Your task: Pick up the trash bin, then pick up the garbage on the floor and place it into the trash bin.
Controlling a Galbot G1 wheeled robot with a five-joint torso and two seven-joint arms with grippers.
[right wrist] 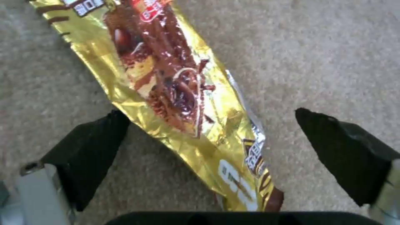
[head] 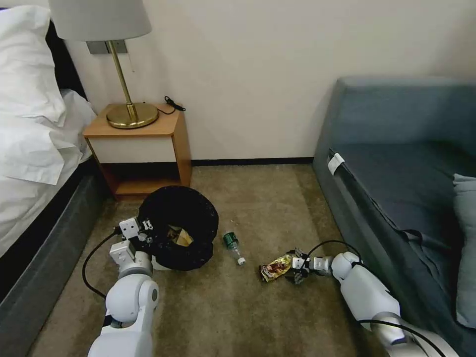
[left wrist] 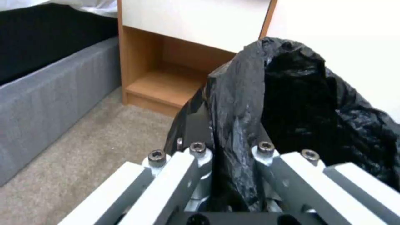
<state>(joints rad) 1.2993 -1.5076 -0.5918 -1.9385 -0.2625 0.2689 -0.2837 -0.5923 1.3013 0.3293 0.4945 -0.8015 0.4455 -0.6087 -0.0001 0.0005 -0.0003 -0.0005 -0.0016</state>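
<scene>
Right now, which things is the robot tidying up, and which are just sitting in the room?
For the job: trash bin, gripped at its rim by the left hand; snack wrapper, between the open fingers of the right hand; green bottle.

Just there: lamp, nightstand, bed, sofa.

A wooden nightstand (head: 148, 148) stands against the cream wall (head: 258, 74), bearing a brass lamp (head: 130, 111) with a pale shade and a small black cable (head: 173, 104) at its back corner; its lower shelf is open. To its left is a bed (head: 34, 163) with white linen and a pillow on a grey base. A blue-grey sofa (head: 406, 173) with a cushion (head: 466, 248) lines the right side, and tan carpet (head: 238, 317) covers the floor.
</scene>
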